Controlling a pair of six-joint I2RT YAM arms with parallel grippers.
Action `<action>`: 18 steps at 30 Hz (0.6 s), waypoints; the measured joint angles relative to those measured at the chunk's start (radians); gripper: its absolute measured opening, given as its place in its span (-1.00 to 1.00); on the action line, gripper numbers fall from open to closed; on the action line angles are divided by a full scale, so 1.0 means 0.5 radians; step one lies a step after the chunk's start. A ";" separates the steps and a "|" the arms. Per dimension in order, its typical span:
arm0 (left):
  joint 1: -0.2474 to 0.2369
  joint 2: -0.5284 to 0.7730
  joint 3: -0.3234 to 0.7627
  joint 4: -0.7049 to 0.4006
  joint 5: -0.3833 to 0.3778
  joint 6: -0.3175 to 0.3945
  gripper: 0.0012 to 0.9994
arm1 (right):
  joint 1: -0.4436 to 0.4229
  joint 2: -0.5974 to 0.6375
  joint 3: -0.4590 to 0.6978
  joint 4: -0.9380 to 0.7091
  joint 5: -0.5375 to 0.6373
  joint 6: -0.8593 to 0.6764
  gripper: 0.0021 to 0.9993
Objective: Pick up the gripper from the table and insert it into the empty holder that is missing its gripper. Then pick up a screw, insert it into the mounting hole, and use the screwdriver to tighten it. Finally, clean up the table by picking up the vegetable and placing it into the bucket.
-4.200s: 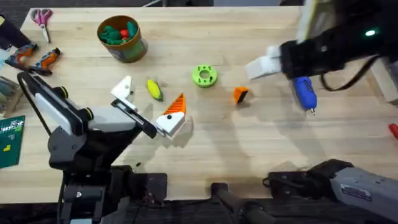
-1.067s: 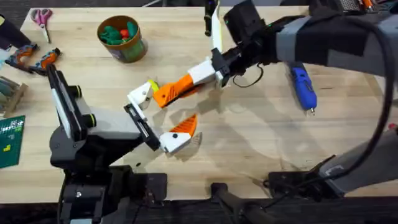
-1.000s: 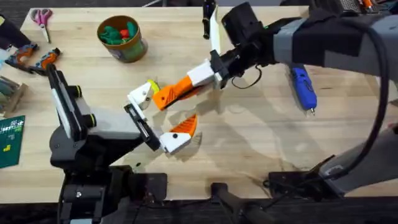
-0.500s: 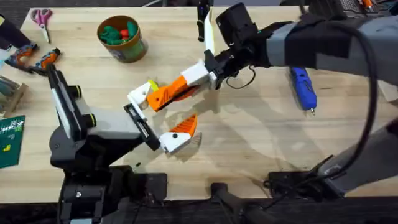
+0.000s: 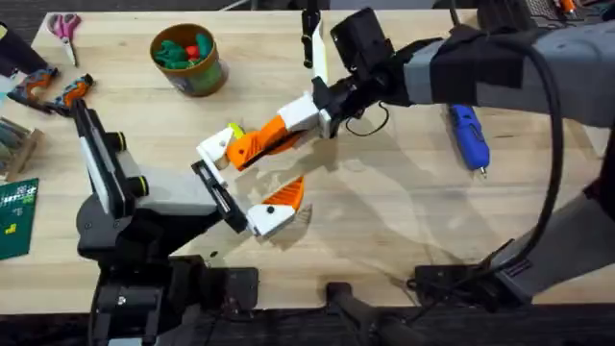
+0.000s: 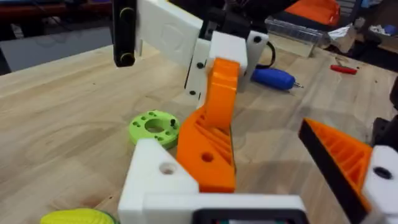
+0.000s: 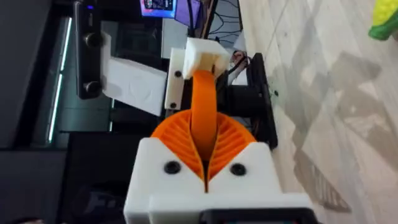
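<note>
At the far left of the table, scissors [image 5: 64,26] are lying near the corner, well apart from the work. Next over, the bucket [image 5: 189,60] is sitting upright toward the back, green and red pieces showing inside it. In front of it, the left gripper [image 5: 245,183] is reaching out from its base at the lower left with its jaws spread wide — one side is ending in the plain white holder [image 5: 213,147], the other in a white block with an orange triangular tip [image 5: 274,205].

The vegetable [image 5: 233,131] is peeking out just behind the holder, lying on the wood; the left wrist view is catching it [image 6: 78,216] low beside the white block.

Moving rightward, the gripper [image 5: 258,142] — the orange wedge — is pressing against the holder, its wide ribbed end seated at the white block [image 6: 160,180]. The right gripper [image 5: 288,128] is clenching the wedge's narrow end between its orange pads, its arm crossing in from the right.

The lime-green ring [image 6: 154,127] is resting on the table behind the wedge. Farther right, the screwdriver [image 5: 468,135] is lying flat, untouched, its back end beneath the right arm.
</note>
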 joint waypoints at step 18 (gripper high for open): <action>0.023 0.000 0.000 0.005 -0.081 0.011 0.97 | 0.070 0.002 -0.011 0.245 0.086 0.337 -0.99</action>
